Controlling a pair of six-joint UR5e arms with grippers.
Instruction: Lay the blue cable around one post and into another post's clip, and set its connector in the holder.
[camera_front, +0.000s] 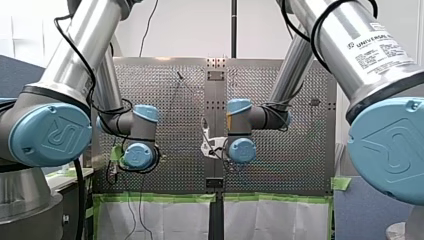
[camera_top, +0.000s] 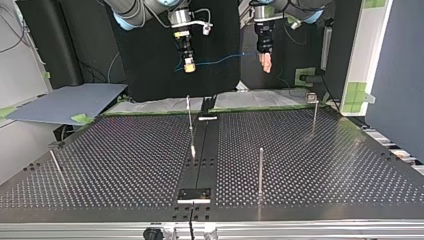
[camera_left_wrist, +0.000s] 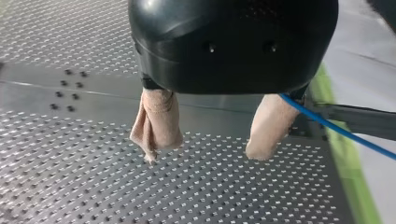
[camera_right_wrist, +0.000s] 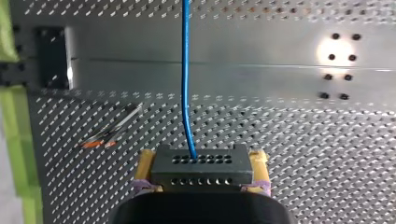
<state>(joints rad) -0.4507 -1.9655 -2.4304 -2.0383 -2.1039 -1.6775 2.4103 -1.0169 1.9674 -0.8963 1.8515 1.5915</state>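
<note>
High above the far edge of the perforated table in the top view, my right gripper has its yellow pads shut on a black connector. The blue cable leaves that connector and runs ahead over the plate. In the top view the blue cable spans across to my left gripper. My left gripper is open, its beige pads apart with nothing between them. The cable passes beside one pad. A black holder sits at the near middle edge.
Thin upright posts stand on the plate: one at the middle, one nearer, one at the far right topped with a clip, one leaning at the left. A black block and green tape lie at the left in my right wrist view.
</note>
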